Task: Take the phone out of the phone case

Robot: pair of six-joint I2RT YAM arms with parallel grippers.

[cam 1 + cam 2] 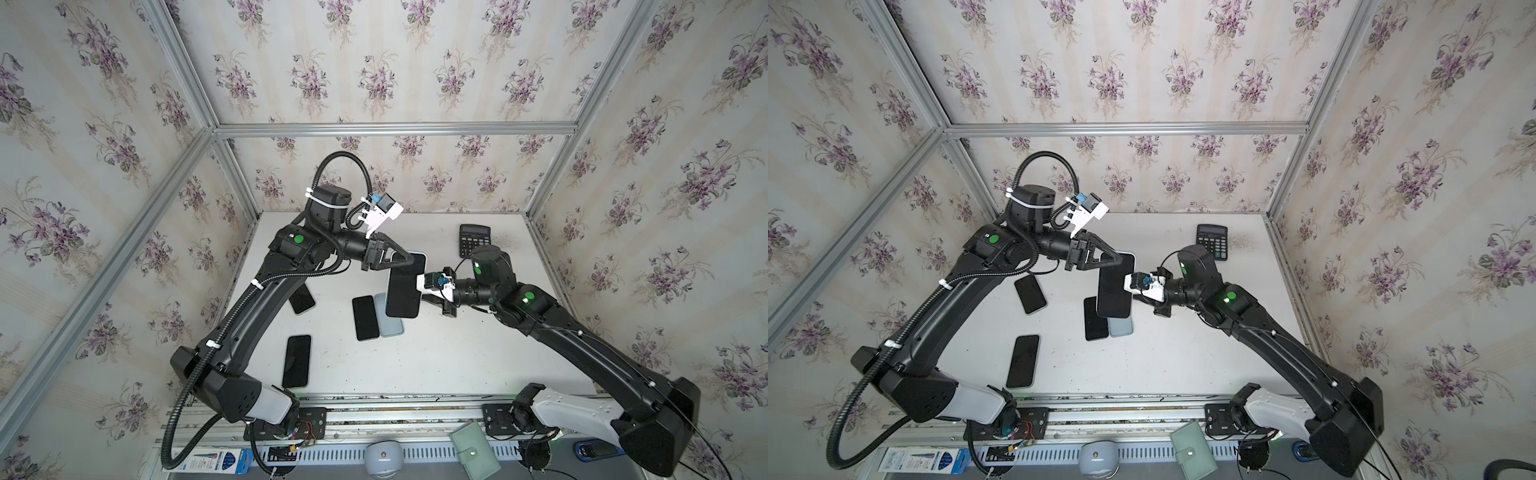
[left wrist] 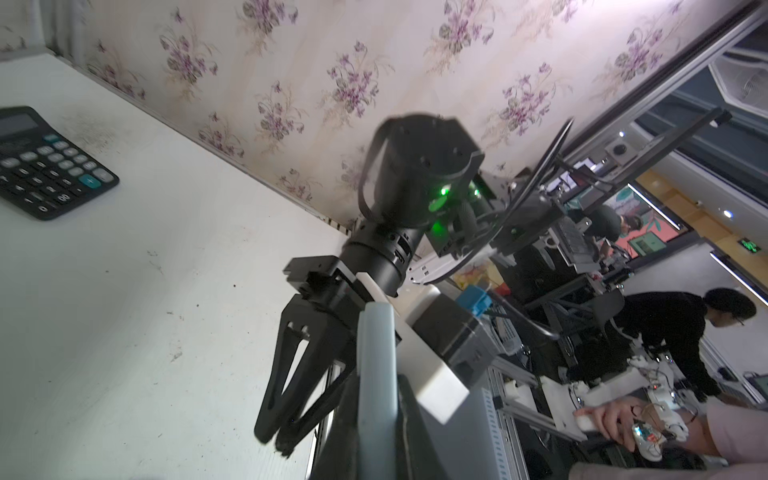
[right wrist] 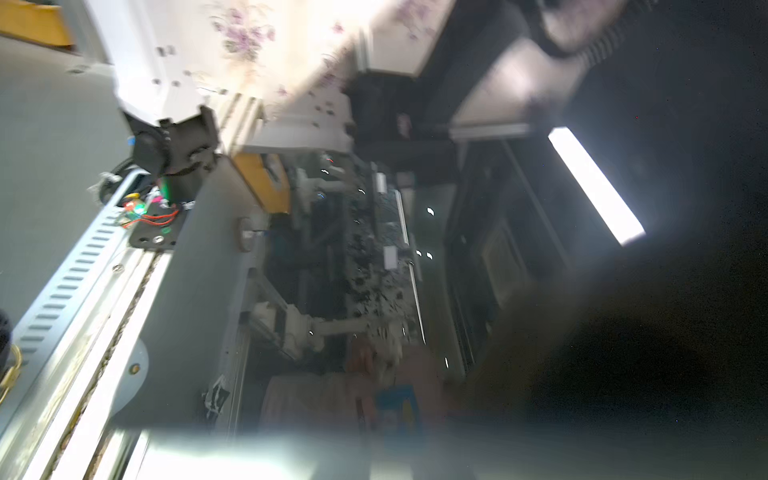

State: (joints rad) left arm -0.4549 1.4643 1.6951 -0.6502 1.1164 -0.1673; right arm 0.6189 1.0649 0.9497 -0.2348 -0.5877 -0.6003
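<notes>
Both top views are showing the phone (image 1: 404,291) (image 1: 1115,291) hanging lengthwise in the air over the middle of the table (image 1: 457,353), dark screen facing up to the camera. It is sitting inside the phone case (image 2: 376,374), whose pale blue edge is showing in the left wrist view. The left gripper (image 1: 411,259) (image 1: 1121,259) is pinching the far short end of the cased phone, its jaws pressed together on it. The right gripper (image 2: 276,440) is reaching in at the phone's right long edge, fingers going behind it in the top views; its jaws are only a little open; can't tell whether they are opening wider. The right wrist view is coming out blurred and mostly dark. Under the raised phone, a dark phone (image 1: 365,318) and a pale blue slab (image 1: 392,324) are lying side by side and touching; can't tell if the slab is a case or a phone. Two more dark phones are lying on the table, one (image 1: 301,298) partly under the left arm, one (image 1: 297,361) nearer the front. A calculator (image 1: 473,241) is sitting at the far right.
</notes>
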